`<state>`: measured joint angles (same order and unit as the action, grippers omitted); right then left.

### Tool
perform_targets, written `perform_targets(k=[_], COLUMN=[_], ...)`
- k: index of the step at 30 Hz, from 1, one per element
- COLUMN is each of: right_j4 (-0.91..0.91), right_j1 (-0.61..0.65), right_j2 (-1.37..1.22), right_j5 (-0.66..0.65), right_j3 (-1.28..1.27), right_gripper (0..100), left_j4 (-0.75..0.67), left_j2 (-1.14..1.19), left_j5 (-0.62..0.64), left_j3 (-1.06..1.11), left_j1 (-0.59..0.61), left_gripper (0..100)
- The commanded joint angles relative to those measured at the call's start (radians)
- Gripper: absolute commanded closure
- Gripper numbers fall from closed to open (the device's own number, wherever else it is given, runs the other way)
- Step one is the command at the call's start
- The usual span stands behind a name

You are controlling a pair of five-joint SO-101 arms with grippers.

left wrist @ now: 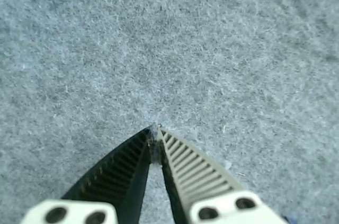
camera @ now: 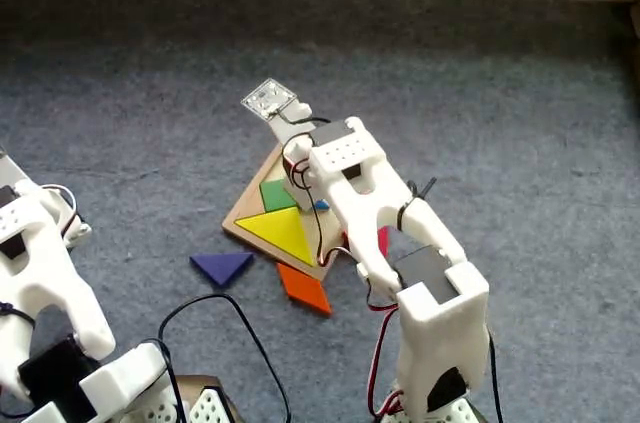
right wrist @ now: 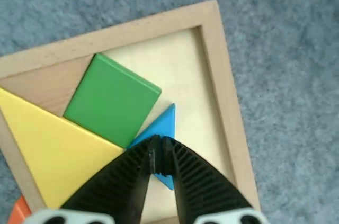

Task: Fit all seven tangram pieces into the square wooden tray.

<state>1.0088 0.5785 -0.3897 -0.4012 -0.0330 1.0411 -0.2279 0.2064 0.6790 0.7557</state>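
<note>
Right wrist view, right hand [right wrist: 159, 155] apparently pinching blue triangle [right wrist: 165, 121], green square [right wrist: 111, 99] beside, left hand [left wrist: 154, 134] closed.

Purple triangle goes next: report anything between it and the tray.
Nothing lies on the carpet between the purple triangle and the tray. Inside, the yellow triangle fills the nearest corner; the right gripper hangs at the blue triangle.
</note>
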Motion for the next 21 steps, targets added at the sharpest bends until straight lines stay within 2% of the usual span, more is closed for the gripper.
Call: perform_targets(k=[1, 21], right_j4=[0.001, -0.108], right_j1=[0.027, 0.056], right_j2=[0.004, 0.005], right_j5=[-0.014, -0.014], right_j3=[0.041, 0.03], right_gripper=[97.3, 97.3], left_j4=[-0.002, -0.002], left_j2=[-0.033, -0.033], left_j5=[-0.009, -0.009], left_j3=[-0.038, -0.038], left_j1=[-0.025, -0.025], left_gripper=[99, 99])
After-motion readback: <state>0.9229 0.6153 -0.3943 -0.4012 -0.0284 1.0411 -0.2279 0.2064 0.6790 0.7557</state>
